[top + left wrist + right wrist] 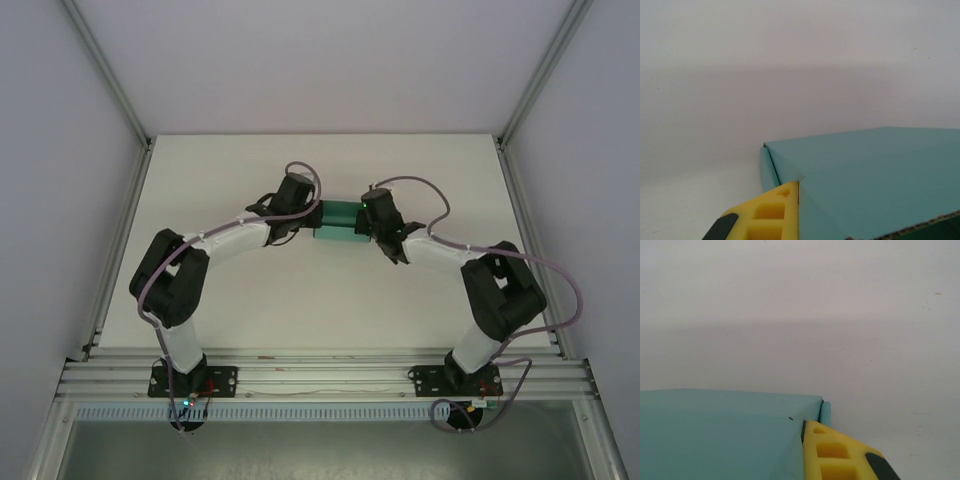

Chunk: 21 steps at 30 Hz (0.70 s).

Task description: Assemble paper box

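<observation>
The box [340,222] lies on the surface [300,300], in the middle toward the far side. The left tool [314,222] and right tool [372,224], both with fingers together, touch its ends. If one pushes harder, the box may slide or buckle, and the flap [768,172] may spring open.

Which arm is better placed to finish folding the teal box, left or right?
Probably left. Both pincers are shut on opposite ends of the paper box, but a raw card edge shows by the left pincer, while the end at the right pincer looks closed.
</observation>
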{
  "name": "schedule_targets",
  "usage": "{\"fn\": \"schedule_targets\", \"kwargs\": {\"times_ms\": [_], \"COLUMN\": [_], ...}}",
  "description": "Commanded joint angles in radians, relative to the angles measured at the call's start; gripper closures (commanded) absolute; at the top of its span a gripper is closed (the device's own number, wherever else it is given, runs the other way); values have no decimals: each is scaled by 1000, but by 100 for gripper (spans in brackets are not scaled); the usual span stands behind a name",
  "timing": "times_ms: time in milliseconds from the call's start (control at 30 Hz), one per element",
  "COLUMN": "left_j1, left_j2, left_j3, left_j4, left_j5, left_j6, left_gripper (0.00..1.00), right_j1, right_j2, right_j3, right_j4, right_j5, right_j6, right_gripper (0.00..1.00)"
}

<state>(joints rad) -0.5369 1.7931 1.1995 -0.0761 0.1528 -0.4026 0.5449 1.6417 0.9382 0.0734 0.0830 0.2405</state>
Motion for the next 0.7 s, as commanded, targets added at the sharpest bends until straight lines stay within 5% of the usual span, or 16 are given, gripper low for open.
{"fn": "schedule_targets", "kwargs": {"times_ms": [0,133,300,400,567,667], "left_j1": [-22,-22,-21,-23,-20,-3], "left_j2": [1,-57,-124,-166,-262,-300], "left_j3": [-57,-79,-84,-89,-92,-71], "left_j4": [-102,-107,-127,-144,-164,-168], "left_j5": [38,17,7,-1,-56,-106], "left_j6": [38,38,40,45,47,20], "left_gripper": [93,86,53,42,2,0], "right_j1": [19,21,26,31,42,58], "right_j2": [-21,-35,-54,-61,-60,-59], "right_j3": [-30,-46,-70,-89,-122,-144], "right_j4": [6,6,13,24,62,103], "right_j5": [2,9,14,11,-6,-9], "right_j6": [-23,-43,-86,-119,-151,-174], "right_gripper": [100,100,100,100,100,100]}}
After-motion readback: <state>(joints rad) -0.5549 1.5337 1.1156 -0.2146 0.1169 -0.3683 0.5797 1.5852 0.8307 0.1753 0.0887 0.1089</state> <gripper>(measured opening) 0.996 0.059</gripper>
